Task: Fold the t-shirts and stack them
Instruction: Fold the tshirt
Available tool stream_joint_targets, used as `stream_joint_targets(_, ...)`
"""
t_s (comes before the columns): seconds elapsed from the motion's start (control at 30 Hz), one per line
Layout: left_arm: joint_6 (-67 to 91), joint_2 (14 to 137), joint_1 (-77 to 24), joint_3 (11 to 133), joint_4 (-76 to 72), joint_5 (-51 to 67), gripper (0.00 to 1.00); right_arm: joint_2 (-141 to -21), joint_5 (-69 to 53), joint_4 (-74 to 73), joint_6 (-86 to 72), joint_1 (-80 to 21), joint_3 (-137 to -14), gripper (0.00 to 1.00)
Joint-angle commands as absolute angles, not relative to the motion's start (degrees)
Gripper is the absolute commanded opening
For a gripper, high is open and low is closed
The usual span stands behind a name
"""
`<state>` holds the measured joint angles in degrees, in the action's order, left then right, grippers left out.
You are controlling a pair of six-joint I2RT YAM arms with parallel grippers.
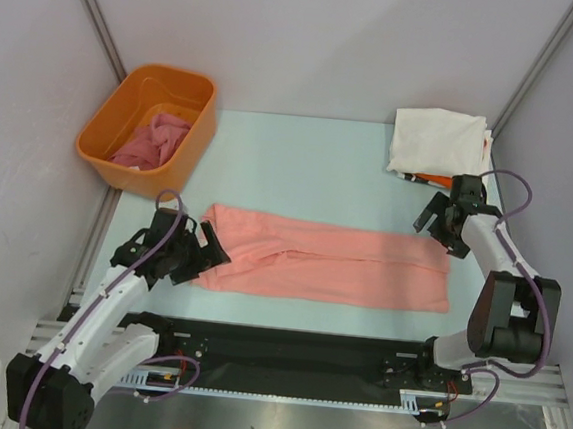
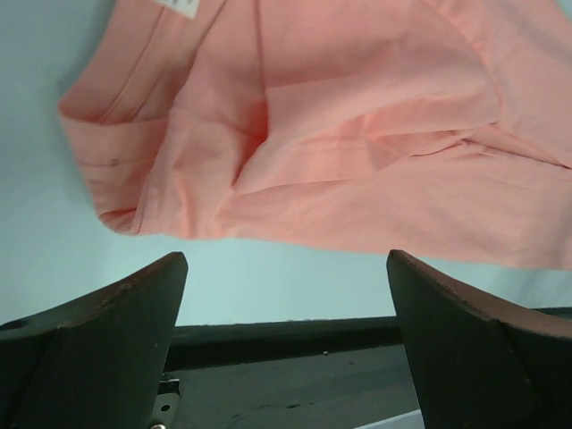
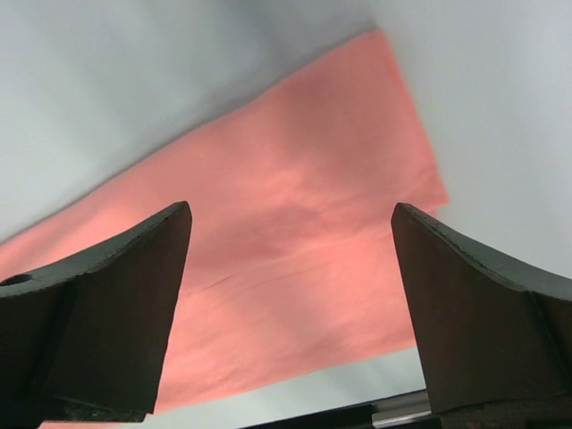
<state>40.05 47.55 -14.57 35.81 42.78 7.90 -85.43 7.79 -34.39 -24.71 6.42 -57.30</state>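
Salmon-pink t-shirt point(image 1: 328, 260) lies as a long strip across frame centre | left gripper point(image 2: 286, 257) spread, empty, at its left end | right gripper point(image 3: 290, 207) spread, empty, near its right end | cream-white shirt point(image 1: 439, 141) folded, upper right | rose-pink shirt point(image 1: 154, 143) in orange tub point(image 1: 202, 127), upper left

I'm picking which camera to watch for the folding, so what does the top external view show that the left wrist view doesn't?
Only the top external view shows the orange tub holding the rose-pink shirt, the folded cream-white shirt lying on an orange one at the far right, and the open right gripper. Only the left wrist view shows the sleeve hem with its stitching and creases up close. Both show the salmon-pink shirt lying as a long strip on the table, and the open left gripper, holding nothing, at its left end.
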Motion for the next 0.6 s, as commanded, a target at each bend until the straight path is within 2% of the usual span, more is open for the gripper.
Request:
stream_joint_targets(0.0, 48.75, 44.31, -16.00, 33.32, 42.89, 2.21, 1.00, -79.38, 7.91, -34.81, -26.89, 3.52, -56.43, 0.98)
stream_joint_targets(0.13, 53.34, 41.75, -15.91, 25.69, 38.07, 2.54, 1.00, -76.12, 5.19, -34.28, -28.47, 1.50, -54.67, 0.98)
stream_joint_targets(0.47, 51.42, 54.31, -15.82, 24.08, 26.90, 1.76, 1.00, -74.09, 5.54, -36.04, -27.07, 1.49, -55.02, 0.97)
stream_joint_targets(0.57, 50.63, 56.86, -15.56, 25.13, 23.65, 1.41, 0.82, -73.39, 5.36, -36.47, -26.37, 1.93, -55.02, 0.95)
